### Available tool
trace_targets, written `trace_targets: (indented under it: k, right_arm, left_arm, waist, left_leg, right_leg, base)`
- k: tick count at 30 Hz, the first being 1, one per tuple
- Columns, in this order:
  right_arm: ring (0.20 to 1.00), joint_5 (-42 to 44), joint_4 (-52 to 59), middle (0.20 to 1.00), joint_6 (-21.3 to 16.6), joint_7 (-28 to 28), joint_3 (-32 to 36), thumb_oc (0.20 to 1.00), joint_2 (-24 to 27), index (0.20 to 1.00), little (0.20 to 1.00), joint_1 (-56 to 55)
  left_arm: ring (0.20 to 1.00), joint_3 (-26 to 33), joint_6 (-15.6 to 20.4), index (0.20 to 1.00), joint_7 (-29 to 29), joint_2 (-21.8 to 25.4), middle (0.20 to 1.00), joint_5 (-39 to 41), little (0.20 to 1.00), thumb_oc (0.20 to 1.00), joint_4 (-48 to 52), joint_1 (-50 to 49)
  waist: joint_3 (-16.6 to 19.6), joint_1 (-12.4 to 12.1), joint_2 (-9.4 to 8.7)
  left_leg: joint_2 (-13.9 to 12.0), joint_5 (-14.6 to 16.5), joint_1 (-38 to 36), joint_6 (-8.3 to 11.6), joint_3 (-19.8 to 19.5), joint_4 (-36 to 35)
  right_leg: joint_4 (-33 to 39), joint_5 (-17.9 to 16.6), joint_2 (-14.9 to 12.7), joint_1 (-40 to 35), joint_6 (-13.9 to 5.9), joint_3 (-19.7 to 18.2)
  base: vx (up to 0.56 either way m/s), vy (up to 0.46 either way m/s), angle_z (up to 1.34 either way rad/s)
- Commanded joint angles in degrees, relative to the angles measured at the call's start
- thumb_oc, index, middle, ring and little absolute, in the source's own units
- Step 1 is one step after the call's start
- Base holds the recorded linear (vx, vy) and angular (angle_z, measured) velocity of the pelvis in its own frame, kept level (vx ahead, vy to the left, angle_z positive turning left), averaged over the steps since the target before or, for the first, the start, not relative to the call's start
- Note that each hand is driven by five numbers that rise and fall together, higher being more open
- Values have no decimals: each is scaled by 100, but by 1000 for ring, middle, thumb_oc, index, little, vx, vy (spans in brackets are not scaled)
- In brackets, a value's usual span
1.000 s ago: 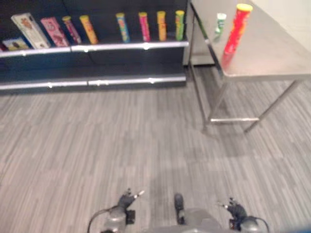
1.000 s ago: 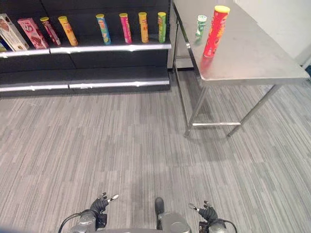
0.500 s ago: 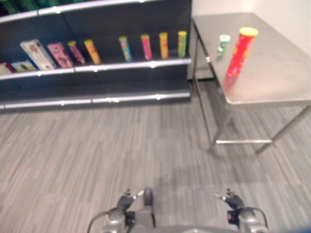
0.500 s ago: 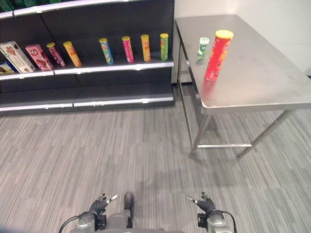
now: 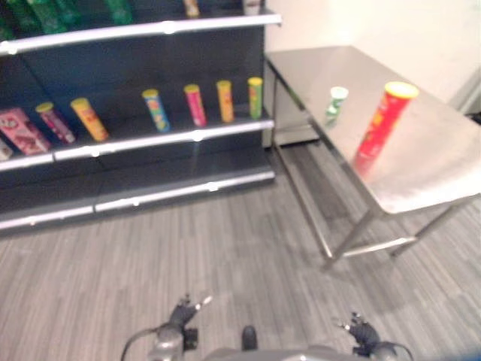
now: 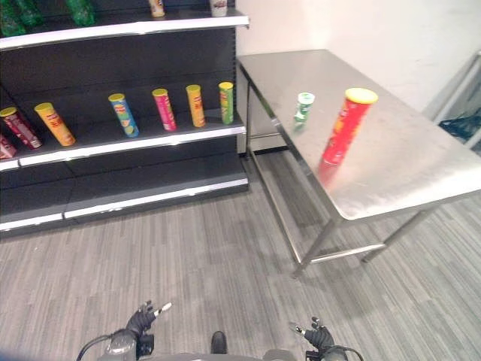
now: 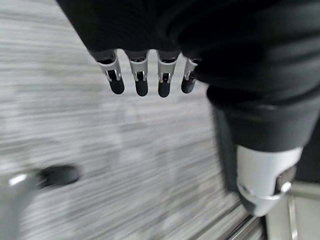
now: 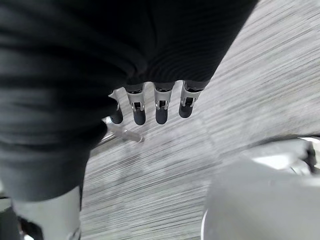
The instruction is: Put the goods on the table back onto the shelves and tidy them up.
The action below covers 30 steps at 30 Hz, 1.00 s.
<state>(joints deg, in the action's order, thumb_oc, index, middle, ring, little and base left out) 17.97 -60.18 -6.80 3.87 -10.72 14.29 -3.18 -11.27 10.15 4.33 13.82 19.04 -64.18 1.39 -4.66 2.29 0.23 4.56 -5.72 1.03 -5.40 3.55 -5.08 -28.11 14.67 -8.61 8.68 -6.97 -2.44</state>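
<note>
We stand well short of the table [image 6: 391, 169], left hand [image 7: 145, 80] and right hand [image 8: 155, 107] released and empty; a hasty reach could topple its tall red can [image 6: 342, 126].

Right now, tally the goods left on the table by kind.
Tall red tube: 1
Small green can: 1
Total on the table: 2
</note>
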Motion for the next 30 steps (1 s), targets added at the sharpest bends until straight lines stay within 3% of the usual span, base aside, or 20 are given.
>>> trace_targets:
  k: [1, 2, 3, 5, 9, 11, 13, 15, 16, 18, 20, 22, 24, 29, 30]
  right_arm:
    - [1000, -45, 29, 1000, -89, 33, 116, 1000, 251, 1000, 1000, 239]
    - [1000, 3, -203, 1000, -90, 32, 148, 1000, 294, 1000, 1000, 259]
    - [1000, -5, -315, 1000, -77, 29, 161, 1000, 331, 1000, 1000, 268]
    - [1000, -50, -423, 1000, -60, 13, 186, 1000, 416, 1000, 1000, 250]
    - [1000, 61, -443, 1000, -77, -31, 315, 1000, 519, 1000, 1000, 82]
    - [1000, 131, -438, 1000, -92, -33, 345, 1000, 513, 1000, 1000, 65]
    - [1000, 224, -399, 1000, -93, -25, 340, 1000, 480, 1000, 1000, 71]
    - [1000, 209, -457, 1000, -64, -2, 273, 1000, 424, 1000, 1000, 76]
    - [1000, 180, -505, 1000, -43, 12, 247, 1000, 402, 1000, 1000, 68]
    - [1000, 136, -635, 1000, 19, 12, 222, 1000, 323, 1000, 1000, -6]
    - [1000, 145, -665, 1000, 25, 8, 273, 1000, 299, 1000, 1000, -61]
    - [1000, 184, -700, 1000, 15, 74, 330, 1000, 334, 1000, 1000, -60]
    - [1000, 401, -696, 1000, -38, 168, 690, 1000, 367, 1000, 1000, -148]
    - [1000, 866, -325, 1000, -160, 343, 1358, 1000, 546, 1000, 1000, -278]
    - [1000, 1137, 2, 1000, -262, 500, 1884, 1000, 815, 1000, 1000, -331]
  left_arm:
    - [1000, 134, 114, 1000, -12, 146, 1000, -106, 1000, 1000, 223, 79]
    - [1000, 86, 107, 1000, -36, 131, 1000, -152, 1000, 1000, 199, 141]
    - [1000, 63, 124, 1000, -44, 117, 1000, -194, 1000, 1000, 165, 180]
    - [1000, -23, 116, 1000, -76, 98, 1000, -286, 1000, 1000, 162, 260]
    - [1000, -116, 154, 1000, -124, 1, 1000, -352, 1000, 1000, 245, 230]
    - [1000, -147, 161, 1000, -128, -49, 1000, -302, 1000, 1000, 278, 238]
    - [1000, -172, 159, 1000, -120, -82, 1000, -220, 1000, 1000, 374, 238]
    - [1000, -175, 142, 1000, -98, -114, 1000, -183, 1000, 1000, 450, 215]
    - [1000, -177, 141, 1000, -89, -128, 1000, -159, 1000, 1000, 468, 199]
    - [1000, -178, 131, 1000, -98, -159, 1000, -114, 1000, 1000, 493, 139]
    - [1000, -173, 140, 1000, -78, -161, 1000, -135, 1000, 1000, 456, 102]
    - [1000, -150, 176, 1000, 27, -122, 1000, -135, 1000, 1000, 422, 134]
    - [1000, -137, 177, 1000, -16, -173, 1000, -100, 1000, 1000, 224, 174]
    - [1000, 57, 211, 1000, 19, -23, 1000, -78, 1000, 1000, 228, 149]
    - [1000, 198, 223, 1000, 13, 86, 1000, -87, 1000, 1000, 259, 93]
  waist:
    - [-311, 117, -106]
    - [-348, 288, -189]
    - [-372, 354, -229]
    - [-396, 430, -265]
    - [-243, 459, -277]
    - [-226, 493, -275]
    - [-306, 477, -344]
    - [-394, 370, -434]
    - [-400, 343, -434]
    - [-407, 247, -435]
    - [-386, 206, -408]
    - [-392, 91, -321]
    - [-267, 272, -131]
    - [-147, 480, -98]
    - [-132, 535, -120]
  left_leg:
    - [-387, 553, -305, 682, -43, 8]
    - [-279, 764, -565, 664, -72, 8]
    - [-232, 822, -668, 658, -111, 8]
    - [-177, 912, -816, 655, -155, 8]
    - [-195, 1204, -1104, 750, -159, 52]
    - [-268, 1187, -890, 961, 0, 900]
    - [-334, 860, -358, 1184, 100, 2227]
    - [-345, 600, 207, 1199, 73, 3315]
    - [-389, 631, 343, 1146, 126, 3403]
    - [-491, 822, 478, 1003, 209, 2887]
    - [-581, 963, 371, 942, 104, 1930]
    - [-613, 621, 411, 998, -379, 1002]
    - [-694, 569, -47, 1013, -512, 197]
    - [-681, 586, -260, 973, -102, 8]
    - [-649, 647, -306, 940, 42, 8]
  right_leg:
    - [1631, -1388, 488, -255, -38, 469]
    - [2426, -1588, 741, -31, -130, 628]
    - [2679, -1708, 819, 34, -157, 654]
    - [2888, -1878, 867, 140, -206, 798]
    - [3204, -1891, 844, -331, -55, 764]
    - [3195, -1807, 795, -563, -1, 775]
    - [3210, -1732, 754, -805, 113, 683]
    - [3257, -1629, 767, -1043, 252, 516]
    - [3289, -1592, 769, -1121, 259, 464]
    - [3311, -1519, 717, -1274, 198, 265]
    - [3311, -1456, 693, -1278, 124, 92]
    - [3311, -1367, 750, -1340, 126, -101]
    - [3311, -1312, 845, -1284, 86, -276]
    - [3311, -1456, 742, -1066, -36, -598]
    - [3311, -1512, 689, -1019, -104, -706]
  base:
    - [353, -1, 12]
    - [464, 2, 6]
    - [442, 2, 8]
    - [277, -30, 6]
    - [264, -55, 25]
    - [199, -74, 16]
    - [119, -77, 14]
    - [150, -60, -3]
    - [197, 16, -37]
    - [210, 111, -58]
    - [169, 163, -61]
    - [138, 138, -87]
    - [145, 134, -74]
    - [66, 185, -70]
    - [28, 105, -61]
